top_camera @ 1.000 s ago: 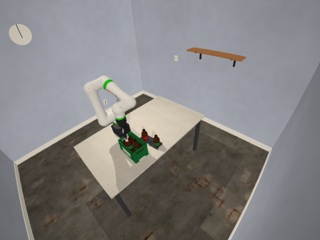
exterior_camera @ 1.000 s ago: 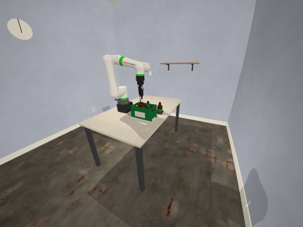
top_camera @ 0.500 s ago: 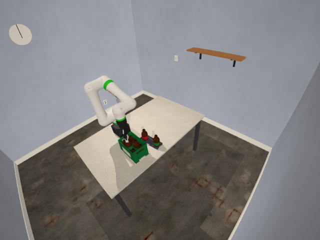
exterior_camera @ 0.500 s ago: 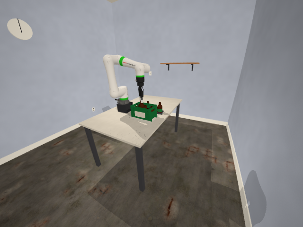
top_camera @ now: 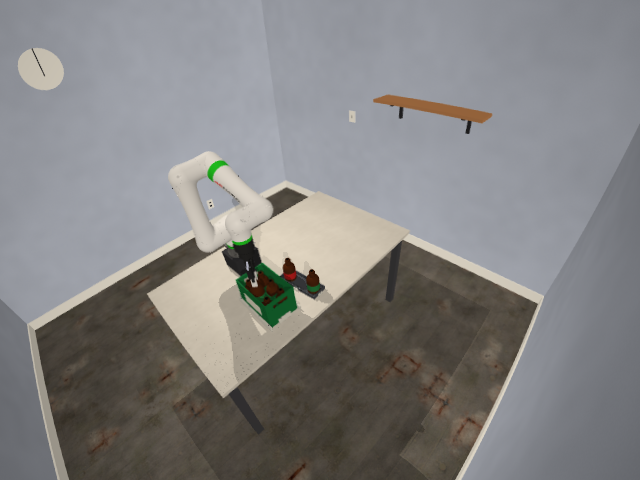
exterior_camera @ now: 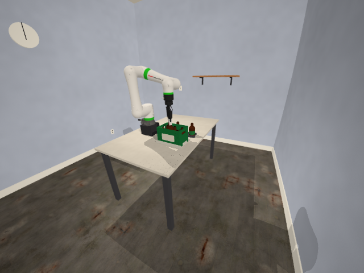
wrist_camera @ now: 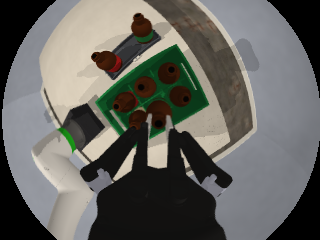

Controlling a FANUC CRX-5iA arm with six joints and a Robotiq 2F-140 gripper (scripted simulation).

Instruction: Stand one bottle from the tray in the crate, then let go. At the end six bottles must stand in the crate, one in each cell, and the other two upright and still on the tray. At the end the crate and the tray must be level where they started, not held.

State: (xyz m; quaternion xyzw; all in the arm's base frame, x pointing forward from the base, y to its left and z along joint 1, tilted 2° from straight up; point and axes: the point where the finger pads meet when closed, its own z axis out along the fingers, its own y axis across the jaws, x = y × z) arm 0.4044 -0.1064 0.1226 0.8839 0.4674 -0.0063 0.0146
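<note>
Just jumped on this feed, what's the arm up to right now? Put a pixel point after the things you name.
The gripper [top_camera: 252, 283] [exterior_camera: 169, 122] [wrist_camera: 158, 120] is shut on the neck of a brown bottle [wrist_camera: 159, 108] in the green crate [top_camera: 283, 311] [exterior_camera: 181, 139] [wrist_camera: 176, 54], and has not let go. Five more bottles are in the crate, one in each of the other cells. The red-labelled bottle [top_camera: 288, 270] [wrist_camera: 106, 61] and the green-labelled bottle [top_camera: 312, 282] [exterior_camera: 191, 129] [wrist_camera: 142, 29] stand upright on the dark tray [top_camera: 316, 295] [wrist_camera: 131, 52]. Release looks like the main thing left.

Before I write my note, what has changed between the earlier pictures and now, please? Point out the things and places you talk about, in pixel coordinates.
The gripper [top_camera: 253, 282] [exterior_camera: 169, 122] [wrist_camera: 158, 120] moved slightly down, lowering the held bottle [top_camera: 256, 290] [exterior_camera: 169, 127] [wrist_camera: 159, 107] deeper into the crate [top_camera: 282, 311] [exterior_camera: 182, 139] [wrist_camera: 201, 103]. Nothing was newly grasped or released. The crate, the tray [top_camera: 302, 284] [exterior_camera: 192, 136] [wrist_camera: 131, 53], the red-labelled bottle [top_camera: 288, 268] [wrist_camera: 106, 60] and the green-labelled bottle [top_camera: 312, 281] [exterior_camera: 191, 128] [wrist_camera: 142, 29] stayed put.
</note>
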